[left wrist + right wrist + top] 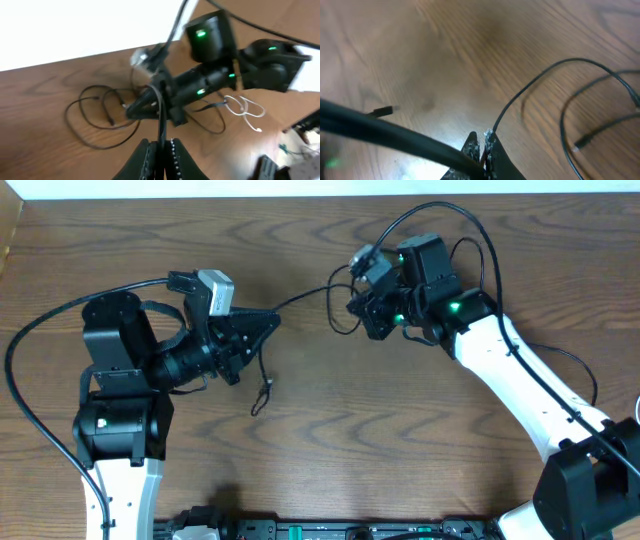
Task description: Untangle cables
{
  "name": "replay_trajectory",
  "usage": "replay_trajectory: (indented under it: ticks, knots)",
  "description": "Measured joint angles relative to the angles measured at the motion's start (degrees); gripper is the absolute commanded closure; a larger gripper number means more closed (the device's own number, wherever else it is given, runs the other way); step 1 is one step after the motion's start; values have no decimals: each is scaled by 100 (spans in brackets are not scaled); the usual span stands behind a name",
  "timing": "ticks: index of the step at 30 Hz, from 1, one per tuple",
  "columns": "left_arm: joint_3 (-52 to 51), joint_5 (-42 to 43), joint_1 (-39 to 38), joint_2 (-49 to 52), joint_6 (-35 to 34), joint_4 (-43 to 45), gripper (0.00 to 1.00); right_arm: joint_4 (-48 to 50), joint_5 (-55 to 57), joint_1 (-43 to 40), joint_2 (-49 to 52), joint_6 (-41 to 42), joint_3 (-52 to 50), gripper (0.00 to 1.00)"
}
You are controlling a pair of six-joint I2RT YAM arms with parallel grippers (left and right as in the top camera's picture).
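Left hand [160,147] grips black cable [161,114], right hand [139,109] directly ahead.

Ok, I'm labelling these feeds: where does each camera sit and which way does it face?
Overhead: above the table, looking straight down; both arms, left gripper and right gripper show.
Left wrist: on the left arm, facing the right arm across the table; own gripper at bottom.
Right wrist: on the right arm, looking down at the table; own gripper at bottom.
Shared: overhead and left wrist both show the black cable between the grippers.
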Motion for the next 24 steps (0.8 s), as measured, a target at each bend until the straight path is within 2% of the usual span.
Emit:
replay_trajectory:
  ticks: [3,4,9,17,22,24]
  knots:
    - [0,-275,0,90,-17,0,60,-236,258,-166,0,450,310,99]
    - [0,-326,0,140,-22,2,56,-367,306,-238,0,546,479,99]
    - [0,-474,0,509,13,-31,55,-1237,470,-723,-11,874,1711,99]
    - [0,-568,0,942,50,-232,56,-2743,1158,-1768,-63,890,3460,99]
    - [0,-570,0,942,310,-516,55,-3370,1679,-2702,-68,890,4321,99]
    - [0,-570,0,942,417,-627,56,-3692,1843,-3344,-76,955,4900,99]
